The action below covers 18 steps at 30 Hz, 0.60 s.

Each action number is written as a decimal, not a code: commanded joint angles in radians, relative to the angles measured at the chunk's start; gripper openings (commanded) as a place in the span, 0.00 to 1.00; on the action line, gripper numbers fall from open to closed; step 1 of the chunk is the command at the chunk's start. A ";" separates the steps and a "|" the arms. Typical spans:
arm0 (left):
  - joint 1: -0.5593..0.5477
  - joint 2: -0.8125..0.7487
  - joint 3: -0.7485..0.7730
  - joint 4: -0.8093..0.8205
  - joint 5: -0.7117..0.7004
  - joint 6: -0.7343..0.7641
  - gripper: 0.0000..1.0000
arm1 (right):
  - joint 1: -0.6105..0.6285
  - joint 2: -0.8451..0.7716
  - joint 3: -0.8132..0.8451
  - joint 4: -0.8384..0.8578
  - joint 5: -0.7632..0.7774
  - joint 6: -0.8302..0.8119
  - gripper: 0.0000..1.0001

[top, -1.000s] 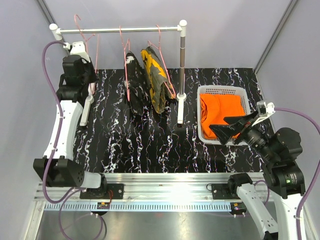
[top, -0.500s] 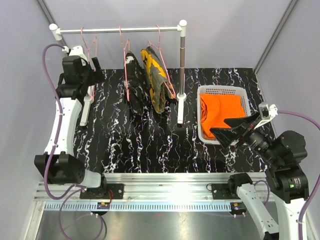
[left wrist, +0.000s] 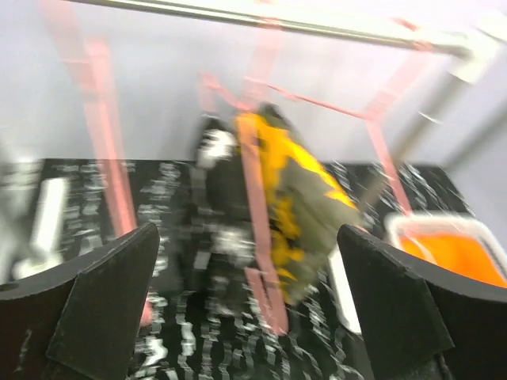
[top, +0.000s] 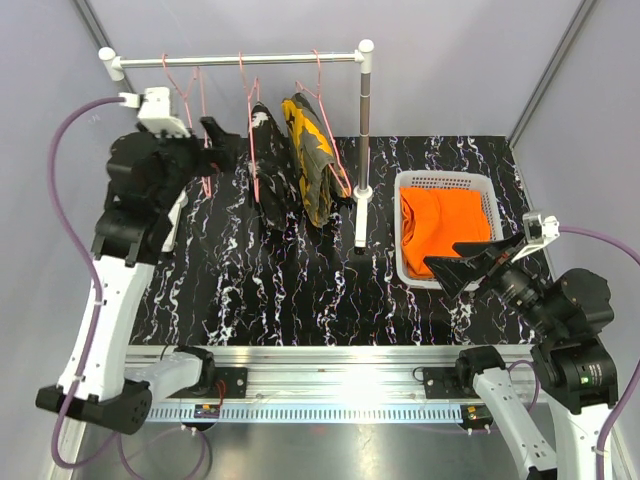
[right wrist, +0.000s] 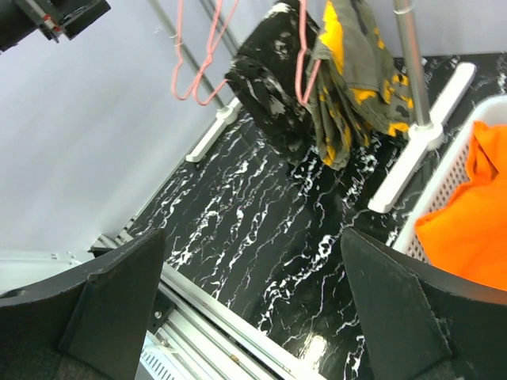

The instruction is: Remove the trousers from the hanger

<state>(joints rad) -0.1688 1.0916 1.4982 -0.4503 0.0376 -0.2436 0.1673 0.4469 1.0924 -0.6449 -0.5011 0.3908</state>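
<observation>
- Top external: my left gripper (top: 218, 145) gaped wide, empty, just left of the black trousers (top: 268, 175).
- Right gripper (top: 458, 268) was equally wide, empty.
- I judged it best to pinch cloth, not the pink hanger (top: 251, 150).

Probably a robotics lab cell: plain pale grey panel walls (top: 450, 70) box in a black, white-veined bench (top: 300, 290), and white-and-black cabled robot arms (top: 122, 245) stand bolted to a ribbed aluminium rail (top: 340, 360).

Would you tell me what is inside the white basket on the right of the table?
The bright orange trousers lie crumpled in the basket, covering its floor; anything beneath them is hidden.
</observation>
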 commanded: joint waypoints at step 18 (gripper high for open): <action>-0.192 0.378 0.099 -0.117 -0.243 0.050 0.63 | 0.000 -0.007 -0.006 -0.055 0.003 0.025 0.99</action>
<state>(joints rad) -0.3592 1.4395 1.5455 -0.5697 -0.1616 -0.2111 0.1673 0.4526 1.0920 -0.7235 -0.4736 0.4084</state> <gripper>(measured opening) 0.658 0.993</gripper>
